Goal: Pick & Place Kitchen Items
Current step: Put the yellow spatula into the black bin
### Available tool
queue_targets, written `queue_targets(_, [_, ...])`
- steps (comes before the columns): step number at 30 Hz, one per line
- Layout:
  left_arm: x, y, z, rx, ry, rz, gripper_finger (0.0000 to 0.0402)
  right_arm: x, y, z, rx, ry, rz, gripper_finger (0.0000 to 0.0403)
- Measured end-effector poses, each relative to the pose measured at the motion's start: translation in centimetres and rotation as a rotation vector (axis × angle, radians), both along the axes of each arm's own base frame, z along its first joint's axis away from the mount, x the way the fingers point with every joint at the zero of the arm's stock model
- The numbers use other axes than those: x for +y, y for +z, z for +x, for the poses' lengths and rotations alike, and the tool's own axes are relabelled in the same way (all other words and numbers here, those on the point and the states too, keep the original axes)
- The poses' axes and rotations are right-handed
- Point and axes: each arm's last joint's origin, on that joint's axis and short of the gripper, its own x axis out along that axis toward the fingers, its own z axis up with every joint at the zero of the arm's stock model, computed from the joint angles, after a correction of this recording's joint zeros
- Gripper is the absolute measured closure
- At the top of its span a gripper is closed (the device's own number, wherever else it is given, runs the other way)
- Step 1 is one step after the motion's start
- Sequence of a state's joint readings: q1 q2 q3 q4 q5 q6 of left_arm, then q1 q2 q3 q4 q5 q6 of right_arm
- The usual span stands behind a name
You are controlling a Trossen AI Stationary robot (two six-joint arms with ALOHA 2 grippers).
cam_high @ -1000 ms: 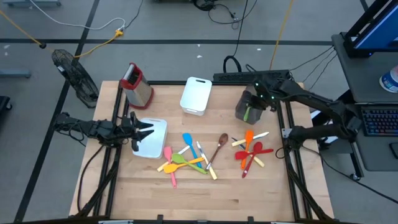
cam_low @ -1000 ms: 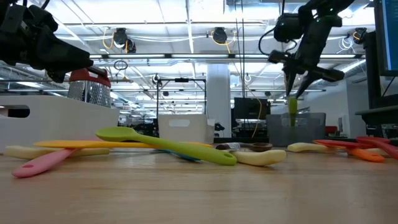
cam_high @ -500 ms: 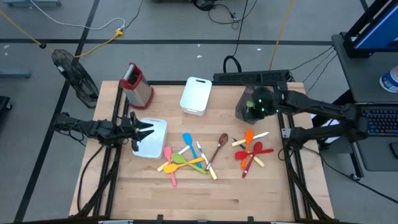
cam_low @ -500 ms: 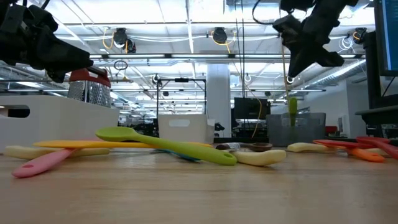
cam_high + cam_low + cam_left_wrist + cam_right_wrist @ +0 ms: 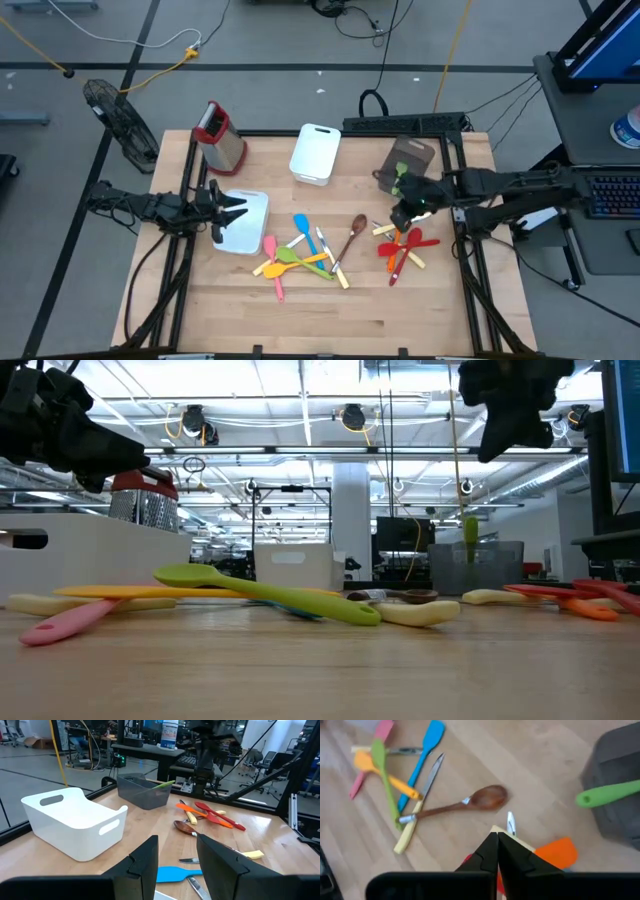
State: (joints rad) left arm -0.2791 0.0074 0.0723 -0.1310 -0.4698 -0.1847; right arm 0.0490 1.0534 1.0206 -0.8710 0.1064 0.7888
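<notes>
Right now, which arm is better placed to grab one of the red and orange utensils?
Probably the right: its hand, shut and empty, hovers above the red and orange utensils. The left hand waits over the white tray across the table.

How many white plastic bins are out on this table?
2: one white plastic bin at rear centre, the other on the left side, by the left gripper. None appears hidden.

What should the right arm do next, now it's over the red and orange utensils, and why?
Probably open the right gripper and lower toward the orange spatula. Its fingers are shut on nothing, a green utensil already sits in the grey bin, and the red and orange pile lies just below. The left gripper waits over the white tray.
</notes>
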Motion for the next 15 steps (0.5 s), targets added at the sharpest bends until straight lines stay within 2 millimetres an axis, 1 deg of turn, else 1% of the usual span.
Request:
queue_targets(7, [0.0,0.0,0.0,0.0,0.0,0.006,0.0261,2.9,0.1,0.0,-0.027,0.133,-0.026,0.0402])
queue_targets(12, [0.0,0.0,0.0,0.001,0.001,0.006,0.0261,4.8,0.1,-0.4,-0.05,0.213,-0.127,0.0402])
queue_targets(15, [0.0,0.0,0.0,0.0,0.001,0.006,0.0261,5.8,-0.5,-0.8,-0.066,0.235,-0.196,0.0402])
